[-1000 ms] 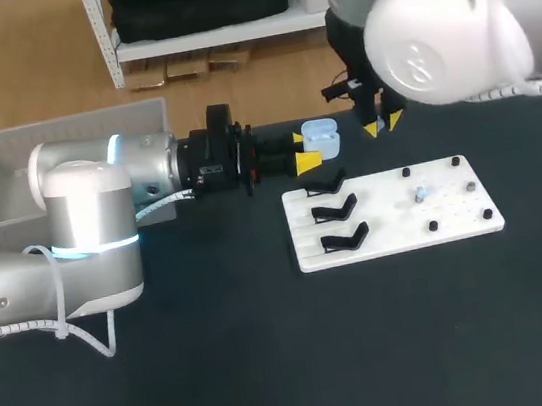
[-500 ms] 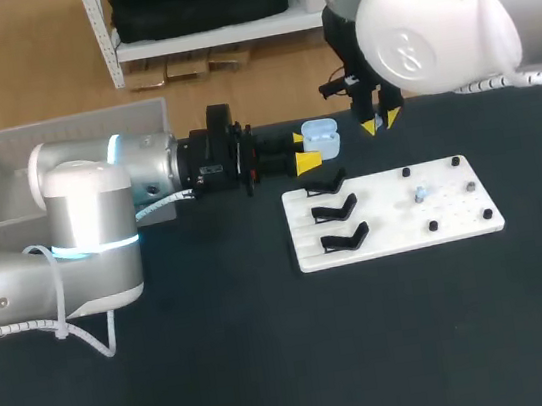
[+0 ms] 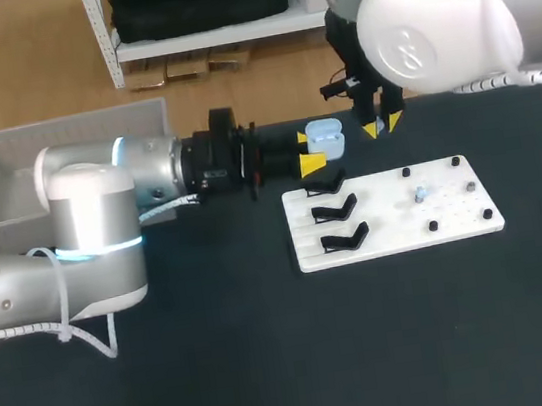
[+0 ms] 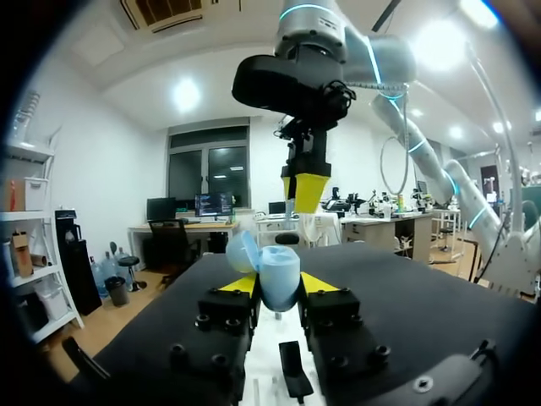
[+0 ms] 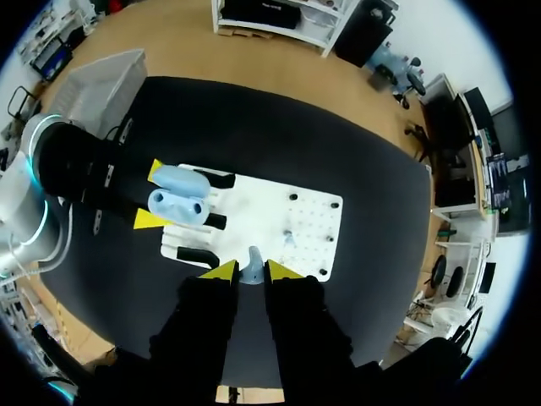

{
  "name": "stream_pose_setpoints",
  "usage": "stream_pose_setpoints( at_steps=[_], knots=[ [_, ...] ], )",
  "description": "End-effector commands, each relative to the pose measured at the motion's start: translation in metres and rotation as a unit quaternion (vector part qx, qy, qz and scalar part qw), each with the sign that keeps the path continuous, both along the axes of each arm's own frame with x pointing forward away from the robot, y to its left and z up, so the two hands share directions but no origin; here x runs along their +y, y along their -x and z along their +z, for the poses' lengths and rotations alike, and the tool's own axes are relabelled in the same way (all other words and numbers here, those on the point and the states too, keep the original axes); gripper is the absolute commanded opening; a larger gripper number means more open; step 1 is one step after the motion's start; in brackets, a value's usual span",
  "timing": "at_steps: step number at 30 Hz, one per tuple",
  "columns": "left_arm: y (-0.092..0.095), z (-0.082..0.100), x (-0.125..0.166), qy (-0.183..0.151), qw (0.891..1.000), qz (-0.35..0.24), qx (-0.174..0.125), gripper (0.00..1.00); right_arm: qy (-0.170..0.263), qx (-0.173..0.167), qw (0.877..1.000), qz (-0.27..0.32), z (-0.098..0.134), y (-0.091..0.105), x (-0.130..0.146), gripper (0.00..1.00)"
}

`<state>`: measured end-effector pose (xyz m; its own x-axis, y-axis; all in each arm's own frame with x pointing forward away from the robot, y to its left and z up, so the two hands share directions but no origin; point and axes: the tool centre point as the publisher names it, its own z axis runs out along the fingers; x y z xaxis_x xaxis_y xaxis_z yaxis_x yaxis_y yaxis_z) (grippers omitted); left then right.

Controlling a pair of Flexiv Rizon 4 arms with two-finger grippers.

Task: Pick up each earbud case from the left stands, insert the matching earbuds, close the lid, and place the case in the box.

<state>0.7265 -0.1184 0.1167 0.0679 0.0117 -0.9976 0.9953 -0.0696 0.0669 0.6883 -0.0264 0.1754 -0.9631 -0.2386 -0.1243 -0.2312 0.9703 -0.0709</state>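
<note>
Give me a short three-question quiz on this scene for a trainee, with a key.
1. Choose: the left tool holds A) an open case, B) a shut case, C) nothing.
2. True or false: the right tool is empty.
3. Fill in: the board carries ___ black stands.
Key: 1 A. 2 False; it grips an earbud. 3 Three.
</note>
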Motion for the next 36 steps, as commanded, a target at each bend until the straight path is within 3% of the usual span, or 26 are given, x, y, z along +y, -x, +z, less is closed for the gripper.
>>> stream_pose_setpoints(
  at_steps=[1, 10, 30, 32, 36],
  knots=[
    [-0.001, -0.004, -0.002, -0.001, 1.000, -0.005, -0.003, 0.00, -0.003, 0.017, 1.000, -0.016, 0.002, -0.004, 0.003, 0.00],
    [-0.001, -0.007, -0.005, -0.001, 1.000, -0.008, -0.002, 0.00, -0.018, 0.035, 0.997, -0.071, 0.006, -0.008, 0.018, 0.00],
    [-0.001, -0.007, -0.005, -0.001, 1.000, -0.008, -0.002, 0.00, -0.015, 0.032, 0.997, -0.072, 0.003, -0.008, 0.022, 0.00],
    [-0.001, -0.007, -0.005, -0.001, 1.000, -0.008, -0.002, 0.00, -0.023, 0.040, 0.992, -0.116, 0.004, -0.011, 0.026, 0.00],
    [-0.001, -0.007, -0.005, -0.001, 1.000, -0.008, -0.002, 0.00, -0.068, 0.063, 0.972, -0.216, 0.004, -0.019, 0.030, 0.00]
  ],
)
